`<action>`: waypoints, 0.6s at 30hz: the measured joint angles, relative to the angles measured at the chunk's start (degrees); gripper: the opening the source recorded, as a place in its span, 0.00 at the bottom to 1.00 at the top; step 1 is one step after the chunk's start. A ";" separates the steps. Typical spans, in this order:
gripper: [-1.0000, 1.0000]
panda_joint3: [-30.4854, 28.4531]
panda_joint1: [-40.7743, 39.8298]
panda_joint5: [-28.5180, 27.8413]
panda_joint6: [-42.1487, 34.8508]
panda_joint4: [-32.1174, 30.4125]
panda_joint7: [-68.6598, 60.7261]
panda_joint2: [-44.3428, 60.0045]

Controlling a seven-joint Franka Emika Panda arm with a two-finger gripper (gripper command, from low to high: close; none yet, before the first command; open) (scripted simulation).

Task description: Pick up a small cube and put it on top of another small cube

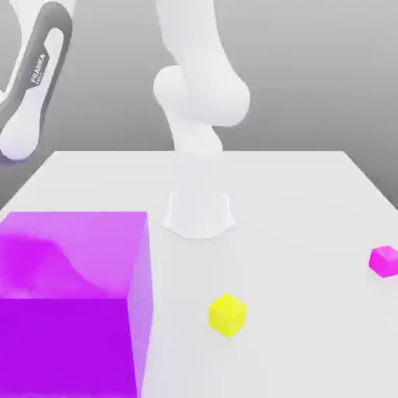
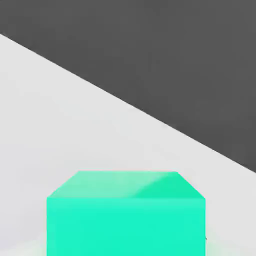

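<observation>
While the tool grips, teal cube [image 2: 125, 215] fronts it.

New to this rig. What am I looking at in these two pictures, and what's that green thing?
These are simulator renders of one white robot arm standing on a white table. The exterior view comes from a camera off the arm and looks across the table at the arm's base. On the table there lie a huge purple block at the exterior view's left, a small bright-yellow cube near the middle front, and a small magenta cube at the exterior view's right.

The hand view comes from a camera on the arm's hand. Close in front of it is a plain teal-green cube, with the table surface and dark background beyond. The gripper is shut, and the cube sits so close to the camera that it is probably held, though the fingers themselves cannot be made out.
</observation>
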 joint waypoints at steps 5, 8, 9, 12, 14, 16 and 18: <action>0.00 2.35 1.25 -4.90 -3.28 2.72 -12.29 0.64; 0.00 3.70 2.22 -7.78 -5.37 4.33 -19.76 1.02; 0.00 4.13 2.57 -8.73 -6.07 4.87 -22.26 1.15; 0.00 5.47 3.60 -11.63 -8.19 6.48 -29.71 1.53; 0.00 6.35 4.30 -13.51 -9.62 7.54 -34.78 1.80; 0.00 7.17 5.08 -15.40 -11.07 8.61 -39.82 2.06; 0.00 7.94 5.92 -17.28 -12.51 9.67 -44.87 2.33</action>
